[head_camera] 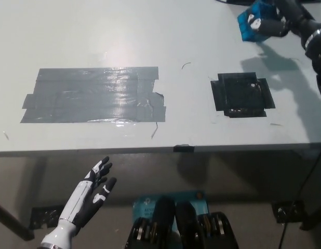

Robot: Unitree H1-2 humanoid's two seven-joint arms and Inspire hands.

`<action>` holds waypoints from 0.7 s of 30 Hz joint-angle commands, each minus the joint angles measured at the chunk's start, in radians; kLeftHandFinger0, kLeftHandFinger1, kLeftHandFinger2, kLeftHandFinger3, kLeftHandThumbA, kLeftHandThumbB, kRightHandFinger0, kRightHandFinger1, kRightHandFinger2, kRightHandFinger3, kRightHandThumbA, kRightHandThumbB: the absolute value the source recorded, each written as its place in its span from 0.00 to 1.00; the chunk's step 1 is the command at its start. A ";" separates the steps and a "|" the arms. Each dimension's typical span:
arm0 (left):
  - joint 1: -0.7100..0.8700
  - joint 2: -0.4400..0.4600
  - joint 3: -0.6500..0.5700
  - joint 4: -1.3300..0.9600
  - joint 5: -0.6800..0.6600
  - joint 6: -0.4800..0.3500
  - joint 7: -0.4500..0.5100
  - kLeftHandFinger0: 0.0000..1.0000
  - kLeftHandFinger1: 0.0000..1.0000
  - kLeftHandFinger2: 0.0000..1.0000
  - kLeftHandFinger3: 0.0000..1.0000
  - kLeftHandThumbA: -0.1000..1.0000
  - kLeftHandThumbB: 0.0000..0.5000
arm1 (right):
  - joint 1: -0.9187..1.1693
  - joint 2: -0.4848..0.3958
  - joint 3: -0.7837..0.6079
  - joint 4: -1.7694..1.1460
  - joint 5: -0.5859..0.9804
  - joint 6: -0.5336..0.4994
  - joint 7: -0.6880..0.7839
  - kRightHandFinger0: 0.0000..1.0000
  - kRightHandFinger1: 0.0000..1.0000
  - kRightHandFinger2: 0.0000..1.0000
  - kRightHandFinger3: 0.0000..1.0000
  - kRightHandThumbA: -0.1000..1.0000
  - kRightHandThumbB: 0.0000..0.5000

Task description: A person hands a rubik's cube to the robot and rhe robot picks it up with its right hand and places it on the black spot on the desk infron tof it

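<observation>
A blue rubik's cube (252,26) hangs high over the far right of the desk, with my black right hand (277,19) shut on it near the picture's top edge. The black spot (242,95), a square of black tape, lies on the desk below and a little nearer than the cube. The cube's shadow falls just right of that spot. My white left hand (90,194) rests open below the desk's front edge at the lower left.
A wide patch of grey tape (95,95) covers the desk's left half. The grey desk (150,36) ends in a front edge running across the middle of the picture. A small black clip (183,148) sits on that edge.
</observation>
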 commanded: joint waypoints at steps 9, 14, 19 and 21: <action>-0.018 0.009 0.007 -0.018 -0.013 -0.027 -0.014 1.00 1.00 1.00 1.00 0.87 0.40 | 0.039 0.034 0.059 0.116 -0.019 -0.069 -0.022 0.32 0.87 1.00 1.00 0.00 0.37; -0.020 0.012 0.011 -0.011 -0.009 -0.040 -0.009 1.00 1.00 1.00 1.00 0.87 0.40 | 0.027 0.017 0.092 0.115 -0.006 -0.013 0.090 1.00 1.00 1.00 1.00 0.16 0.65; -0.023 0.010 0.011 -0.009 -0.009 -0.042 -0.008 0.99 1.00 1.00 1.00 0.88 0.39 | 0.009 -0.010 0.101 0.100 -0.012 -0.004 0.122 1.00 1.00 1.00 1.00 0.54 0.81; -0.021 0.010 0.011 -0.010 -0.009 -0.044 -0.008 0.99 1.00 1.00 1.00 0.88 0.39 | 0.004 -0.025 0.094 0.069 -0.013 0.002 0.121 1.00 1.00 1.00 1.00 0.63 0.91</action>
